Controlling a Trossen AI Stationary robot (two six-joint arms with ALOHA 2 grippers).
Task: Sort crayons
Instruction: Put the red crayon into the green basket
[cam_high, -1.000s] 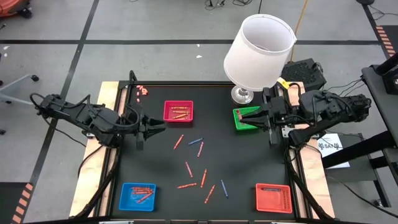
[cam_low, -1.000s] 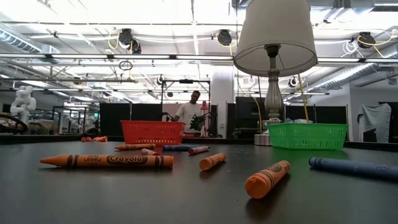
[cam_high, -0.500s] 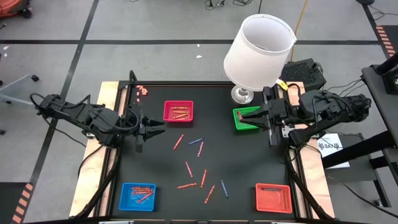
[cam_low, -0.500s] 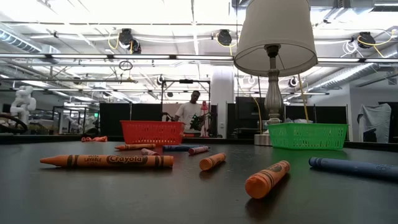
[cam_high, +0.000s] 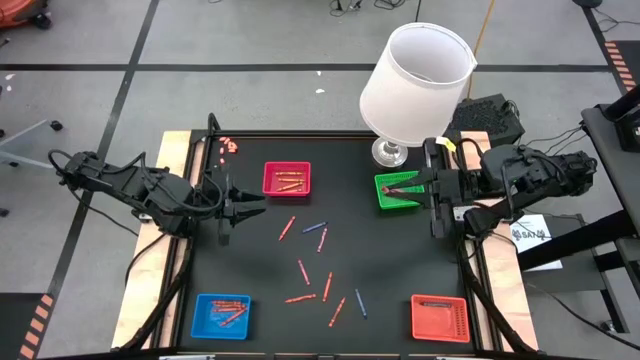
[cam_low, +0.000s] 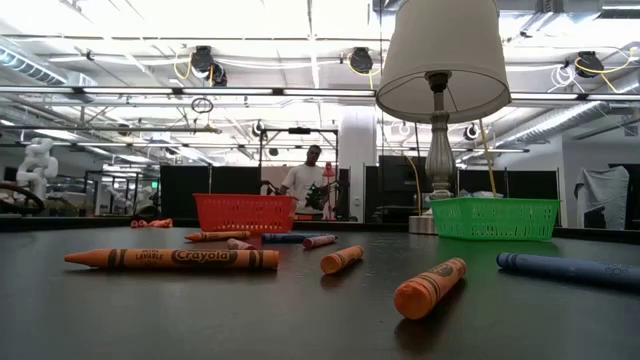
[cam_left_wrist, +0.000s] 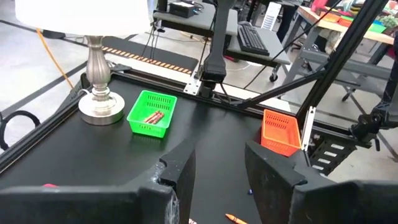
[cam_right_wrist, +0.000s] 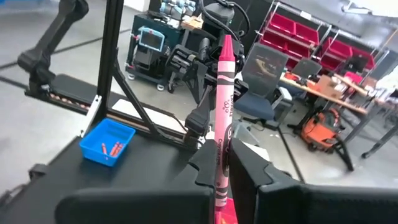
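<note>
1. Reading outward from the counter-level camera, you have an orange crayon lying nearly end-on nearest, its long axis along the view, with a second orange stub and a blue crayon beside it.
2. Loose crayons, about ten, lie scattered over the middle of the black counter, pointing every way; none touches a tray.
3. Left end effector: fingers parted, nothing between them, hovering at the counter's left side. The scatter lies just to its right and toward the front edge. The nearest piece is a red crayon lying diagonally.
4. Right end effector: clamped on a pink crayon, which stands lengthwise up through the fingers in the right wrist view. It sits over the green tray, which already holds a few crayons.
5. Judgement: your coming release depends on the pink crayon being above the green tray; it appears so from overhead. For the next pick, the left arm is nearer to the scatter.
6. Trays already stocked: blue tray at front left, red tray at rear centre, orange tray at front right.
7. Farther back: lamp at the rear edge, just behind the green tray.
8. Beyond the counter: a person standing in the room, well clear.
</note>
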